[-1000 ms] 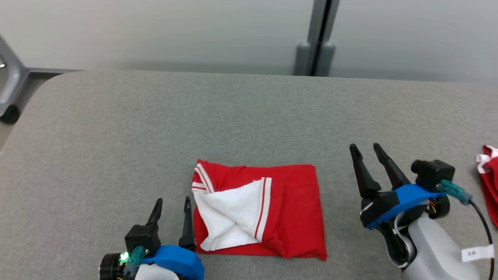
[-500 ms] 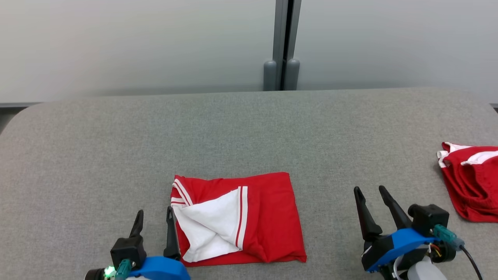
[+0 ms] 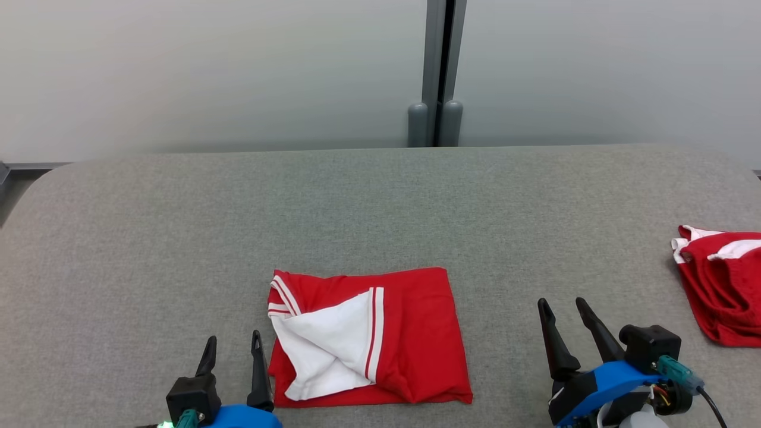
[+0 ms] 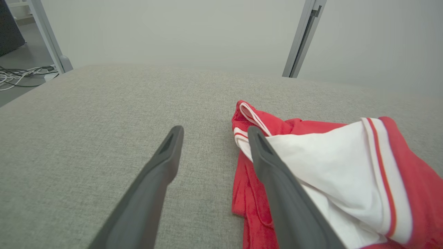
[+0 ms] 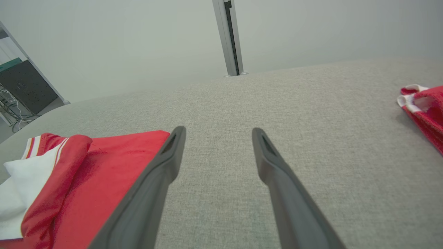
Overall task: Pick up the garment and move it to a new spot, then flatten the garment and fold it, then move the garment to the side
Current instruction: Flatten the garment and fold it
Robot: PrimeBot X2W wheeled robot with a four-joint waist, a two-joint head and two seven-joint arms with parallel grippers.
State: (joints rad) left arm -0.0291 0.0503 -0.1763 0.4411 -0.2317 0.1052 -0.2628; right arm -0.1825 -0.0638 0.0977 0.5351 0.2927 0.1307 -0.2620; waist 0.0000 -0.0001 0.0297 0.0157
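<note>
"Garment [image 3: 368,336]: state its position and condition," says the operator.

"It lies on the grey table [image 3: 380,202], near the front edge, between the two grippers. It is red with a white panel and striped trim, and it is folded into a rough rectangle. The white flap sits on top, and its free corner points toward the front left."

"Gripper status?"

"The left gripper [image 3: 233,336] has its fingers spread and holds nothing. It sits just beside the left edge of the garment; the left wrist view does not settle whether the nearer finger touches cloth. The right gripper [image 3: 560,301] is also spread and empty, and it is well apart from the right edge. A second red garment [image 3: 722,285] lies at the far right of the table."

"Expected handling?"

"Judged light, soft and limp, with no stiffness of its own. If lifted at one point, it probably sags and the fold opens. The loose white flap is the likeliest part to slip. The woven table surface probably grips the bottom layer, so dragging may shear the layers."

"Recommended hold?"

"Pinch through every layer at once: the left gripper at the left edge, catching the flap, and the right gripper at the opposite red edge. Lift both sides level."
</note>
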